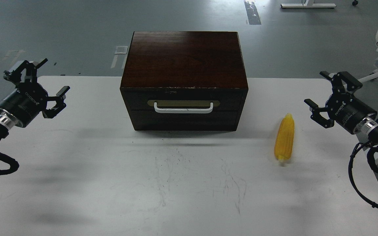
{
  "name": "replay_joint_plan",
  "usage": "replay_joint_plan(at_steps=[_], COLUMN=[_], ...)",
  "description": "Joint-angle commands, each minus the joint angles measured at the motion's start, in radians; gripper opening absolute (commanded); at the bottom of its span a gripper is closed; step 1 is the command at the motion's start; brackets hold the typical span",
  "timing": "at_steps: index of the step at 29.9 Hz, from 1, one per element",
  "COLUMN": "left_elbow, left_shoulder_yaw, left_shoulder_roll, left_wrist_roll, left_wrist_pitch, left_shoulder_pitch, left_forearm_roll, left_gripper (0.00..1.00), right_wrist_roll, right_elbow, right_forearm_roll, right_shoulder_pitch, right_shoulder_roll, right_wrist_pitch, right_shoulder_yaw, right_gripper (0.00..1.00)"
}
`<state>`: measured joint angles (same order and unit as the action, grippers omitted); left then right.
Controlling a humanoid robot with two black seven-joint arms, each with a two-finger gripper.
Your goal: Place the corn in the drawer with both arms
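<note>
In the head view, the cabinet stands at the middle back of the white table, its drawer closed, white handle facing the robot. The corn lies on the table to the right of the cabinet (tip pointing away from the robot), apart from it. The left gripper hovers at the left edge, jaws spread wide and empty. The right gripper hovers just right of the corn, jaws likewise wide and empty.

We hold our left gripper and right gripper raised at either side, claws spread wide, holding nothing.
</note>
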<state>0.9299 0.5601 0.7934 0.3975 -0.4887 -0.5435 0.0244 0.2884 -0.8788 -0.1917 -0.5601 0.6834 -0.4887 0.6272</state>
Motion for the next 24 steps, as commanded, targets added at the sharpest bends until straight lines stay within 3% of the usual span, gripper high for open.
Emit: replay_joint_plan(at_steps=[1, 9, 15, 21, 24], left_elbow=[0.000, -0.008, -0.079, -0.027, 0.093], left_shoulder_yaw=[0.000, -0.003, -0.011, 0.000, 0.001], left_shoulder_roll=[-0.008, -0.005, 0.021, 0.101, 0.164], left_wrist_roll=[0.000, -0.009, -0.008, 0.037, 0.084], left_wrist_pitch=[0.000, 0.000, 0.000, 0.000, 0.000], left_shoulder_pitch=[0.011, 0.023, -0.058, -0.144, -0.217], left_forearm_roll=[0.002, 0.009, 0.040, 0.216, 0.392], left_gripper=[0.99, 0.99, 0.99, 0.99, 0.99], right_wrist_roll=[0.000, 0.000, 0.000, 0.000, 0.000], right_elbow=[0.000, 0.000, 0.001, 0.001, 0.001], right_forearm_roll=[0.000, -0.002, -0.002, -0.002, -0.002], right_shoulder_pitch=[0.002, 0.002, 0.000, 0.000, 0.000], right_shoulder_roll=[-0.001, -0.001, -0.001, -0.001, 0.001], right_wrist_pitch=[0.000, 0.000, 0.000, 0.000, 0.000], right_shoulder_yaw=[-0.001, -0.001, -0.001, -0.001, -0.001], right_gripper=[1.00, 1.00, 1.00, 1.00, 1.00])
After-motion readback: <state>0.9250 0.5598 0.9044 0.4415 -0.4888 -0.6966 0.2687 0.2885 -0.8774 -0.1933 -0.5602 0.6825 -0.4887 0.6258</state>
